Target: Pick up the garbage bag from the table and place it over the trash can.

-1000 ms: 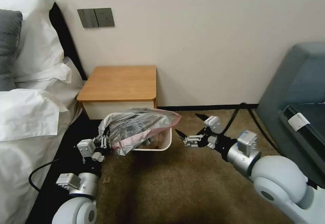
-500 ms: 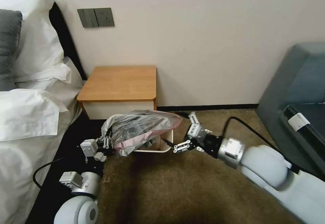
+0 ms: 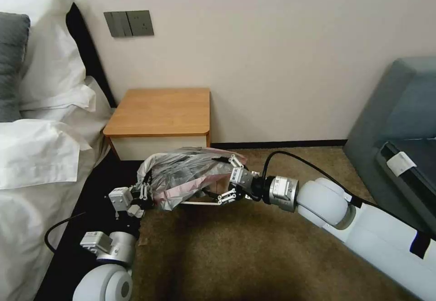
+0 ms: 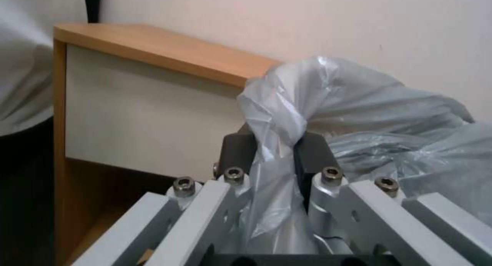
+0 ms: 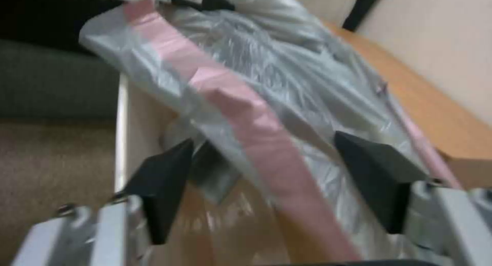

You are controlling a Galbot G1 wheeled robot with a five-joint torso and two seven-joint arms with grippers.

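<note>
The garbage bag point(image 3: 184, 173), crinkly grey film with a pinkish edge, is spread over the top of the trash can, whose cream rim point(image 3: 200, 203) peeks out under it in front of the table point(image 3: 161, 110). My left gripper point(image 3: 144, 192) is shut on the bag's left end; in the left wrist view its gripper point(image 4: 274, 150) pinches a bunched fold of the bag point(image 4: 348, 104). My right gripper point(image 3: 218, 178) is open at the bag's right end. In the right wrist view the gripper point(image 5: 266, 170) straddles the bag's pink edge point(image 5: 256, 127) above the trash can rim point(image 5: 121, 123).
A bed with white pillows point(image 3: 41, 155) runs along the left, close to my left arm. A grey sofa point(image 3: 399, 119) stands at the right. Brown carpet point(image 3: 254, 255) lies in front of the bin. The wall is just behind the table.
My right arm has swung left from the open carpet to the bag, and its open fingers now straddle the bag's right edge. The left gripper keeps its hold.
</note>
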